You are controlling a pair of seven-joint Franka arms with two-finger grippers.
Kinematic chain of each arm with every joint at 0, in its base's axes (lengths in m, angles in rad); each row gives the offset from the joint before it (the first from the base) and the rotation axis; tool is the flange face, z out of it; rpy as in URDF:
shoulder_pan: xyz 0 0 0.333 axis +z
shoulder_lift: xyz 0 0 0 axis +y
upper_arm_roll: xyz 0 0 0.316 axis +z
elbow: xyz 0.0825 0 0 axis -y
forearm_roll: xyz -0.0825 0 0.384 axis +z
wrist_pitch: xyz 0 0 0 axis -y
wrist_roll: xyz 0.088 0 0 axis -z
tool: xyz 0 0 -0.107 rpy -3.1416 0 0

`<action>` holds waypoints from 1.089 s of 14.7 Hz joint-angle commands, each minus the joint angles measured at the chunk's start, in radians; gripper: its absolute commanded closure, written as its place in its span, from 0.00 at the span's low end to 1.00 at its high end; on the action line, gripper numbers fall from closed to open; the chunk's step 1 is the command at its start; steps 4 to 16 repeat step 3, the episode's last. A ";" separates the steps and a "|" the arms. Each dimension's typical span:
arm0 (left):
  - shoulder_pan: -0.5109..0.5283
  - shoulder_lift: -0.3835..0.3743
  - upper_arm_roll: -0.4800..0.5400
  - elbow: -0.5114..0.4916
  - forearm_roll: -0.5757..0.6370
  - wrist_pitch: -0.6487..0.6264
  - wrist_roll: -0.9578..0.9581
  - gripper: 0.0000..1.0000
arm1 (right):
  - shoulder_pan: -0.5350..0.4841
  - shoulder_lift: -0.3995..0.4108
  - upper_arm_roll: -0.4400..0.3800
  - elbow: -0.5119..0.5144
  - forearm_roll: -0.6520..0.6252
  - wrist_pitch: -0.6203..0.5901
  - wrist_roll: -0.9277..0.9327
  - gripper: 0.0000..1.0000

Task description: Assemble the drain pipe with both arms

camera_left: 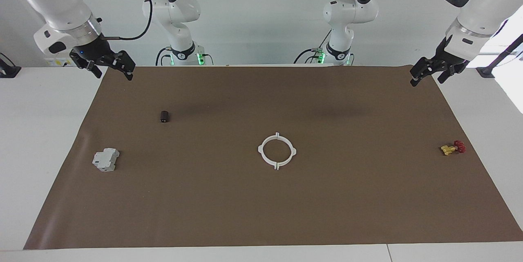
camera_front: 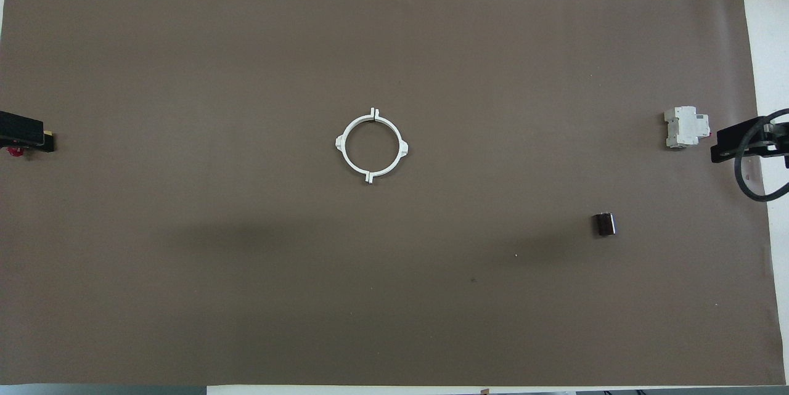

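Nearest the robots, both grippers hung raised with nothing in them: the right gripper (camera_left: pixel 109 67) over the corner of the brown mat (camera_left: pixel 261 213) at the right arm's end of the worktop (camera_left: pixel 41 131), the left gripper (camera_left: pixel 429 73) over the mat's corner at the left arm's end. Each one's fingers stood wide apart, and both were well apart from every part on the mat. A little farther out, toward the right arm's end, stood a small dark cylinder (camera_left: pixel 164 116). Farther still, three things lay roughly in a row across the mat: a light-grey block (camera_left: pixel 106 160) at the right arm's end, the drain pipe (camera_left: pixel 277 151) about midway between the two ends, and a small yellow and red part (camera_left: pixel 452 148) at the left arm's end. The drain pipe lay flat as one closed white ring, its two half-rings meeting at their end tabs, so the joining appeared already done. Whether the tabs were actually locked together could not be told. Judging by the empty, drawn-back grippers, little or nothing seemed left to do.
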 commanded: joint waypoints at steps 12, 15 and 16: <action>0.001 -0.029 -0.002 -0.036 0.000 0.024 0.012 0.00 | -0.011 -0.007 0.002 -0.006 0.019 -0.009 -0.030 0.00; 0.001 -0.029 -0.002 -0.036 0.000 0.024 0.012 0.00 | -0.011 -0.007 0.002 -0.006 0.019 -0.009 -0.030 0.00; 0.001 -0.029 -0.002 -0.036 0.000 0.024 0.012 0.00 | -0.011 -0.007 0.002 -0.006 0.019 -0.009 -0.030 0.00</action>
